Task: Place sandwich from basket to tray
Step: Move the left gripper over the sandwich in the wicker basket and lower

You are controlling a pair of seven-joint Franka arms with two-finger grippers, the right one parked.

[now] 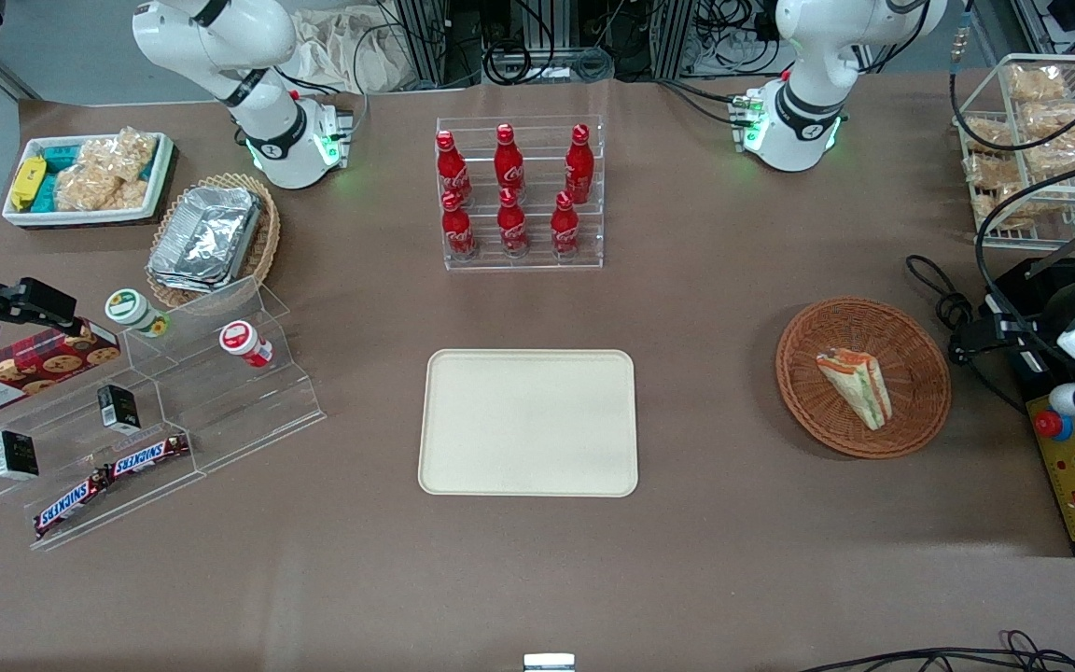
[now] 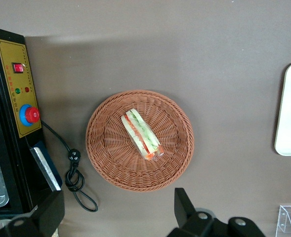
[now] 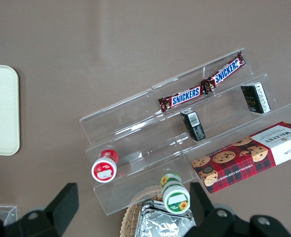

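The sandwich (image 1: 855,386) (image 2: 142,133) lies in the basket (image 1: 911,336) (image 2: 110,163), toward the working arm's end of the table. The tray (image 1: 528,422) (image 2: 289,111) sits well apart, mid-table. The gripper (image 2: 119,217) hangs above the basket, fingers (image 2: 185,210) spread wide, holding nothing

The tool (image 2: 118,217) hangs above the table (image 1: 715,308) with its fingers apart, over the basket (image 1: 911,411). Nothing covers the sandwich (image 1: 855,386) from above. Between the basket and the tray (image 1: 528,422) lies bare table. A black cable (image 2: 75,174) and the control box (image 1: 1074,476) stand just beside the basket, toward the working arm's end. The bottle rack (image 1: 519,196) stands well apart from this path.
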